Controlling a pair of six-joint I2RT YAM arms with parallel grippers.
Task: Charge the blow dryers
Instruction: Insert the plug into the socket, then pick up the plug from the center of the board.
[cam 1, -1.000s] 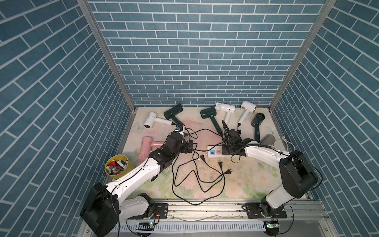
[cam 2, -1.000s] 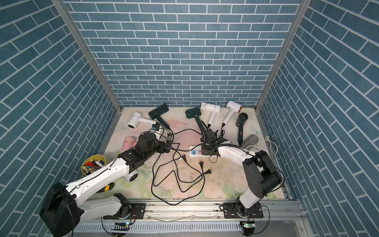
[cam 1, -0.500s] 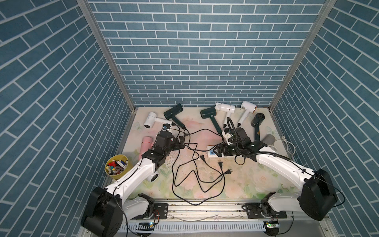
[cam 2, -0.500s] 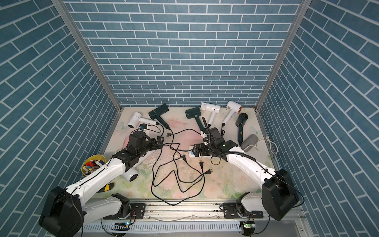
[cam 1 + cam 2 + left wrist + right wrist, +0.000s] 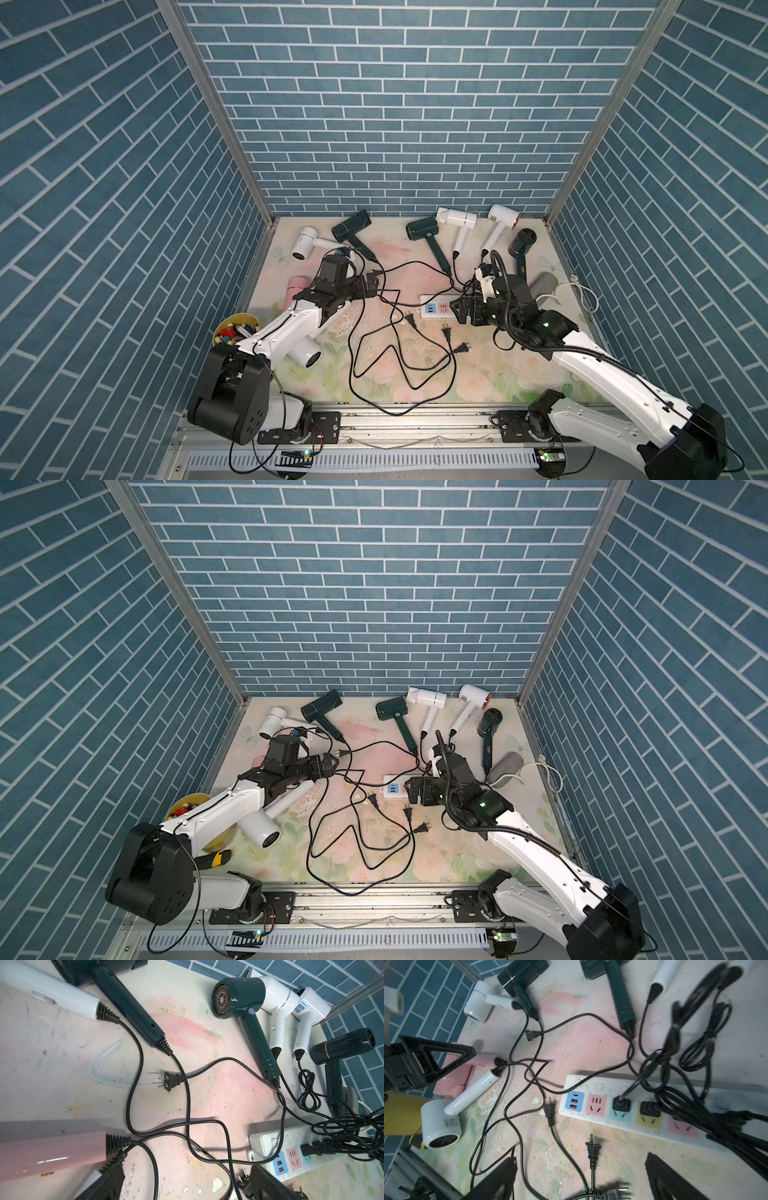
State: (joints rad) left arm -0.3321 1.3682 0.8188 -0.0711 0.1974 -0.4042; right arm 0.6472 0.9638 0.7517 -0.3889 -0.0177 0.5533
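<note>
Ideally, with left gripper [image 5: 371, 286] and right gripper [image 5: 465, 316] both gaping empty, centring the right squarely over the loose plug [image 5: 447, 332] at six o'clock from the power strip [image 5: 432, 309].

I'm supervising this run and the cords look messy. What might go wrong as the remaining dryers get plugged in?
1. The loose plug has its cord crossing other dryers' cords; lifting it may drag them or tug the seated plug out.
2. A cord bundle drapes over the power strip's far sockets, so the open right hand might snag it reaching them.
</note>
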